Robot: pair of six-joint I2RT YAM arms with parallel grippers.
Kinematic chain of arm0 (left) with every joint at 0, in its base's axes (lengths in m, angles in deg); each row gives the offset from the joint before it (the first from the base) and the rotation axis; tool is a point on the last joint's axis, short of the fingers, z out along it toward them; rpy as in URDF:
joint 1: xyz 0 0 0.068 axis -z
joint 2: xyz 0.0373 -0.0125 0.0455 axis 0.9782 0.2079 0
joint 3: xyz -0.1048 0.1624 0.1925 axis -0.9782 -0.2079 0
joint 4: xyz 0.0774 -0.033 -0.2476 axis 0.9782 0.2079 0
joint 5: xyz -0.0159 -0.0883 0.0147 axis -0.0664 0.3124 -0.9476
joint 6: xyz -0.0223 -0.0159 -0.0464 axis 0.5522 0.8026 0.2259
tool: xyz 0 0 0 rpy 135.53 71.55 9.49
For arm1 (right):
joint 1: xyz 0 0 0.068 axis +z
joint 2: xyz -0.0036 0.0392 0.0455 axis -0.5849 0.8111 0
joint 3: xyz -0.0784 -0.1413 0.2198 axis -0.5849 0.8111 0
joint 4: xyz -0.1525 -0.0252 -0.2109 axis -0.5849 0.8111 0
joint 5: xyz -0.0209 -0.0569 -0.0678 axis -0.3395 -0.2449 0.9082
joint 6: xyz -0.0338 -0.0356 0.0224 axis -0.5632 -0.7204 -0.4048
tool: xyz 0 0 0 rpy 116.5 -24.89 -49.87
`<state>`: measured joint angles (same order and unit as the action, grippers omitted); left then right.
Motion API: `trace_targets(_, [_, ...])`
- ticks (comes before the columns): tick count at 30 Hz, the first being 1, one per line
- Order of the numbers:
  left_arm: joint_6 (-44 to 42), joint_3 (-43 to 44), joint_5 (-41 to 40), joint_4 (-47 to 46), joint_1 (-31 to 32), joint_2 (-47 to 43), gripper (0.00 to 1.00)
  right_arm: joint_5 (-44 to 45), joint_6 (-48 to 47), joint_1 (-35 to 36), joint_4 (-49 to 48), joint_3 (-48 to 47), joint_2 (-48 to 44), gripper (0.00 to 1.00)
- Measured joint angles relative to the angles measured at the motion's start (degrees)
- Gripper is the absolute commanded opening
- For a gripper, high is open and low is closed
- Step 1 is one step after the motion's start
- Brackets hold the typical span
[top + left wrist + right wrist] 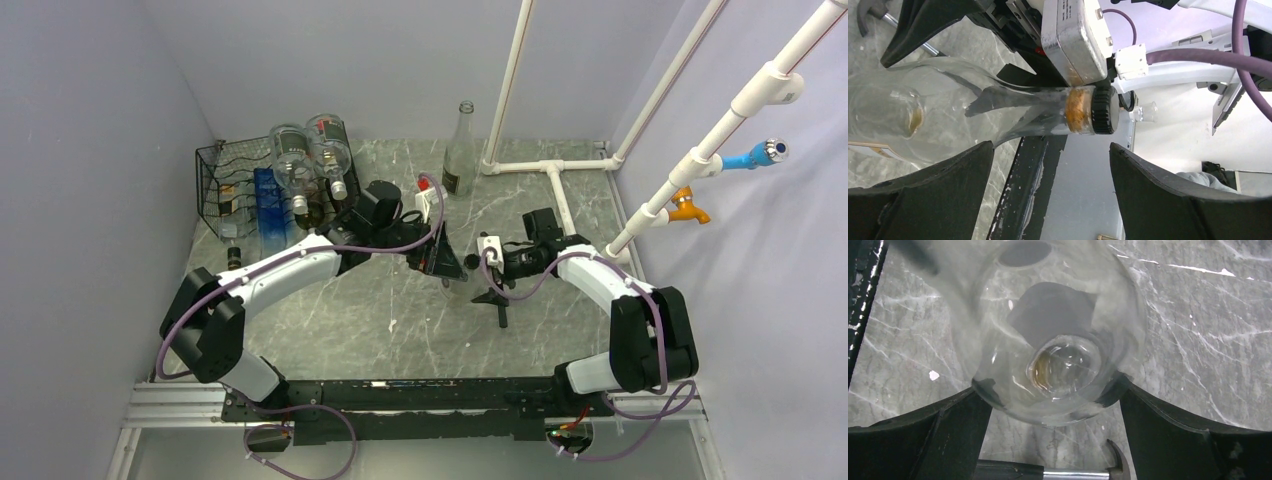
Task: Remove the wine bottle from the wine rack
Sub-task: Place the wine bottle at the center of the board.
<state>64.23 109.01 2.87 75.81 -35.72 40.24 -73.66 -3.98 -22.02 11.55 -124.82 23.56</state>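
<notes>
The wine bottle (1013,107) is off the rack (222,185). It is over the middle of the tabletop (400,320), between the two grippers and well apart from the rack. It is made of clear glass, so you can see right through it. It has a round, fat body and a long, thin neck. There is a yellow-brown cork in the neck and a black cap (1104,110) on the end. A bit of a label shows on its side.

The right gripper (1050,390) is open around the fat body, with one black finger on each side. The left gripper (1050,149) is spread wide, and the neck is just beside it, not squeezed. I cannot tell if the bottle touches the tabletop.

A hammer (1110,466) lies on the tabletop near the bottle. Two other bottles (295,160) lie on top of the rack.
</notes>
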Motion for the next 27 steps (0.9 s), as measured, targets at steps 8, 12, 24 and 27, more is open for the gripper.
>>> trace_targets(8, [-1.73, 0.00, -1.53, -0.22, -0.15, -0.07, 0.91, -1.31, 3.61, -1.44, -0.02, 0.00, 0.00, 0.99])
trace_targets(12, [-2.86, -0.11, -3.26, 0.11, -0.15, -1.05, 0.91, -1.66, 5.79, -1.44, -0.20, -0.24, 0.00, 0.99])
trace_targets(24, [-6.16, -5.31, -13.16, 1.88, -0.15, -10.56, 0.91, -1.49, 10.99, -2.78, 4.66, -6.91, 0.15, 1.00])
trace_targets(27, [-7.04, -6.78, -16.70, 3.02, -0.15, -13.75, 0.93, -1.49, 11.89, -2.84, 6.29, -8.13, -0.68, 1.00])
